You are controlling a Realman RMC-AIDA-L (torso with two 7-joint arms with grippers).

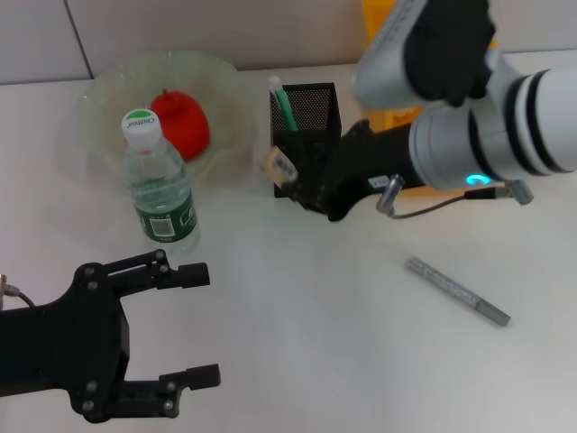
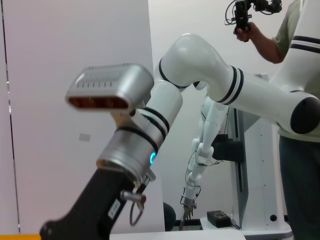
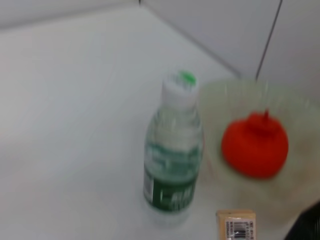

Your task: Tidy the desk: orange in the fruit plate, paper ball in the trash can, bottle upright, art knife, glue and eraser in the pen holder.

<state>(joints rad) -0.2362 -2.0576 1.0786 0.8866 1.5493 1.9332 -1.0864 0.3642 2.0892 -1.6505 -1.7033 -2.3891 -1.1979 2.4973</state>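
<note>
A white surface [image 1: 315,334] carries everything. The right end effector [image 1: 302,185] is at the pen holder [image 1: 306,113], gripping a small labelled eraser [image 1: 279,164] in the air, higher than its rim. The left end effector [image 1: 194,325] hangs spread wide and empty near the front edge. The bottle [image 1: 160,185] stands upright beside the plate [image 1: 99,108] holding a red fruit [image 1: 180,122]. The knife [image 1: 457,290] lies apart.

Clear plastic bottle [image 1: 162,189]; black metal mesh pen holder [image 1: 305,117]; translucent fruit plate [image 1: 99,104]

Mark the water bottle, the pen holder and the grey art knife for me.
water bottle [image 1: 165,194]: head view, on its green label.
pen holder [image 1: 311,106]: head view, on its mesh front wall.
art knife [image 1: 456,290]: head view, mid-handle.
</note>
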